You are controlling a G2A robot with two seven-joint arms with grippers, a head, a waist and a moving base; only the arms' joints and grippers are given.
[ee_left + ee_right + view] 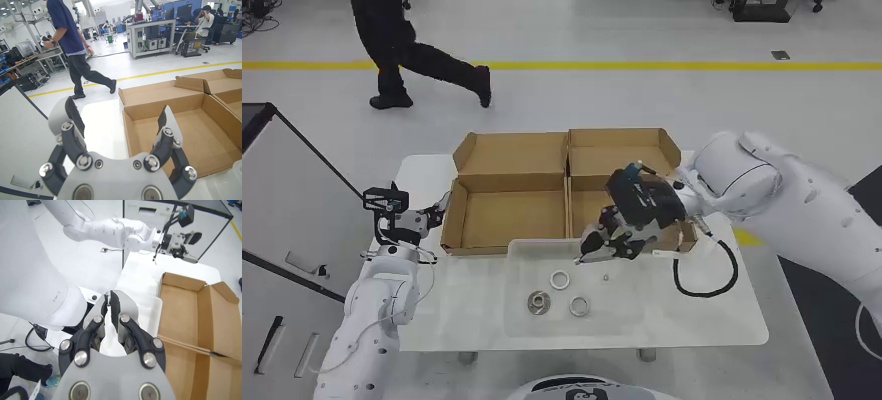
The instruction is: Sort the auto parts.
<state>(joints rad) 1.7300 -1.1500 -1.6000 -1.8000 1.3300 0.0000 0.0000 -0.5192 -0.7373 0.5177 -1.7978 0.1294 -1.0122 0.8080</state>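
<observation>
Two open cardboard boxes, the left box [504, 218] and the right box [587, 208], sit touching side by side on the twelve o'clock half of the table [692, 310]. Against their six o'clock edge lies a clear tray [627, 300] holding a white ring [560, 280], a metal bearing [538, 301] and a pale ring [580, 306]. The right gripper [109, 303] hangs above the tray's one o'clock corner, clenched on a small threaded metal pin [108, 295] at its fingertips. The left gripper [117, 103] hovers at the left box's nine o'clock side, jaws spread wide.
</observation>
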